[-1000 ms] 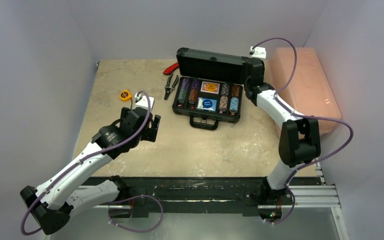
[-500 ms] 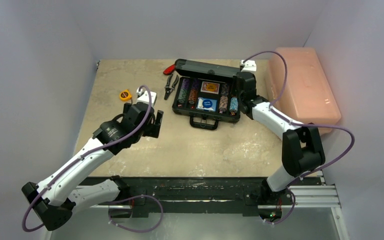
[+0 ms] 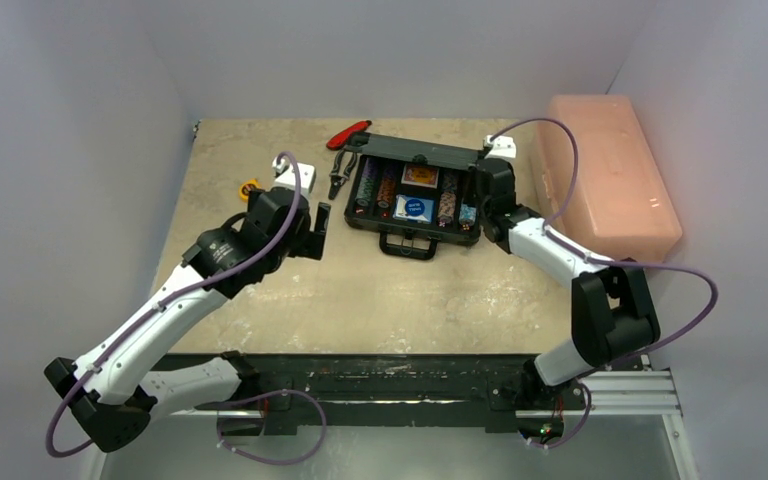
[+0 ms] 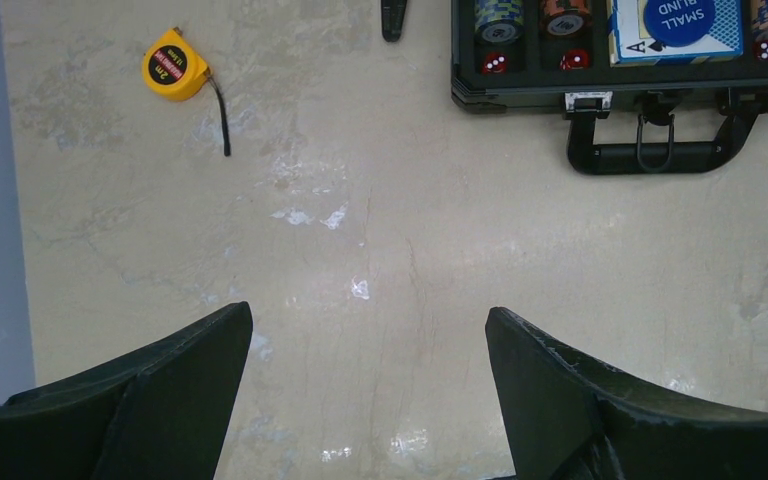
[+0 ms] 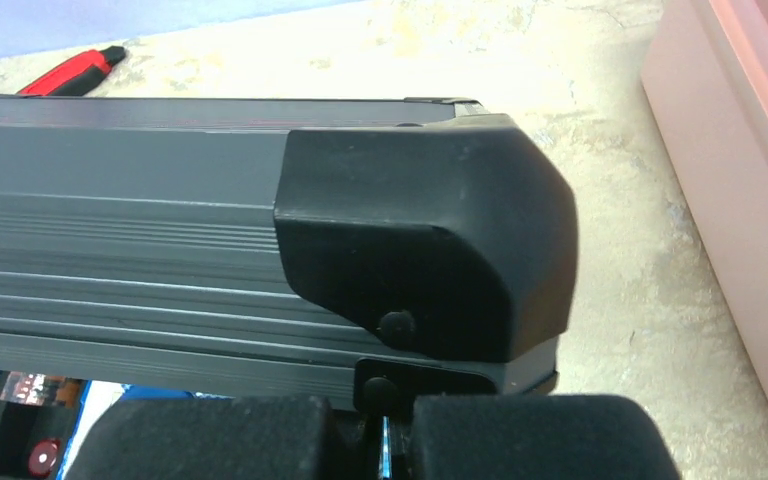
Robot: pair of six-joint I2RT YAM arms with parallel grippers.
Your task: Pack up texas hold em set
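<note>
- One black briefcase sits far-centre on the table, lid tipped low over the tray, ajar.
- Chip stacks, blue deck and red dice show inside.
- Right gripper: fingers clenched empty at the lid's right corner.
- Left gripper: released wide, hovering near-left of the case.
- Pliers just left, tape measure further left, pink box right.

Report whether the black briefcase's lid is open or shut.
Partly open. The black ribbed lid tilts forward over the case, but the striped chip stacks and blue card deck show beneath it.
</note>
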